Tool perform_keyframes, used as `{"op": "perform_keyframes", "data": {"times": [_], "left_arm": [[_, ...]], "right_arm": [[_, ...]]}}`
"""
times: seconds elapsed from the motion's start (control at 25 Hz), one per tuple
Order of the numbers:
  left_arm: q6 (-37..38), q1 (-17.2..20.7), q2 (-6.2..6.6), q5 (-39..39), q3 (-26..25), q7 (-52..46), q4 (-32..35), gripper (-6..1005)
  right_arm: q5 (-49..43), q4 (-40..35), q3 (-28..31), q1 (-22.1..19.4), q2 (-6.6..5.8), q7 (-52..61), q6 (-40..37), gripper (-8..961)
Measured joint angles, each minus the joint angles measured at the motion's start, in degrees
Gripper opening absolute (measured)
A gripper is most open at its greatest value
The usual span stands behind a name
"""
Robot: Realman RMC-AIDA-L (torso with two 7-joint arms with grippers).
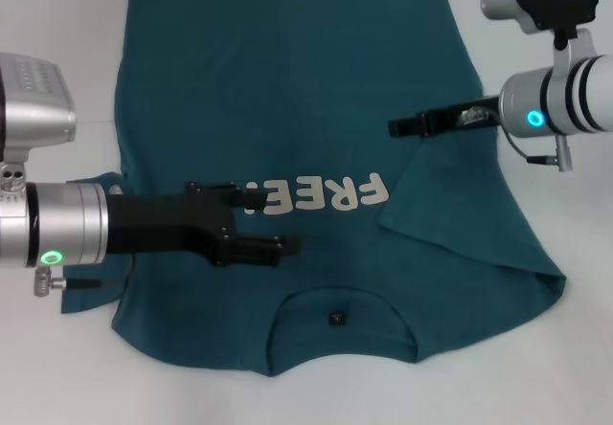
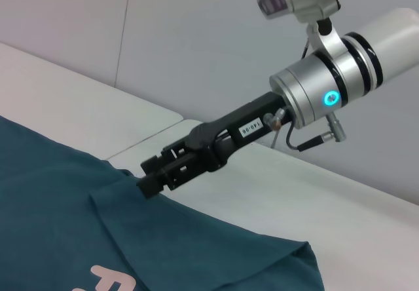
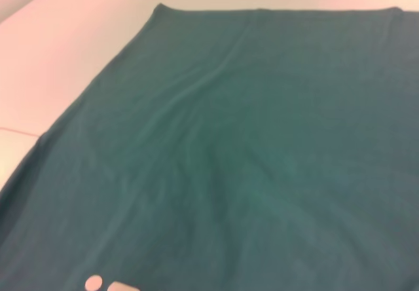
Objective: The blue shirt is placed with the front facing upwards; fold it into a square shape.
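Observation:
The blue shirt lies flat on the white table, front up, with its collar and small black neck label at the near edge. White "FREE!" lettering crosses the chest. The right-hand sleeve and side are folded inward as a flap. My left gripper hovers open over the chest just left of the lettering, nothing between its fingers. My right gripper reaches in from the right above the flap's upper edge. The left wrist view has the right gripper close to the shirt's folded edge.
The white table surrounds the shirt on all sides. The left-hand sleeve sticks out from under my left arm. In the right wrist view the shirt's lower body, hem and a bit of the lettering show.

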Motion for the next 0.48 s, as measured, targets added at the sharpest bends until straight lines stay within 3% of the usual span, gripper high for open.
{"op": "perform_keyframes", "data": {"times": [0.16, 0.48], "left_arm": [[-0.4, 0.0, -0.13, 0.0, -0.4, -0.2, 0.0, 908], [-2.7, -0.5, -0.44, -0.2, -0.4, -3.7, 0.0, 908]], "right_arm": [[1.3, -1.8, 0.4, -1.1, -0.46, -2.2, 0.4, 713], [13.9, -4.6, 1.3, -6.4, -0.60, -19.1, 1.7, 766]]}}
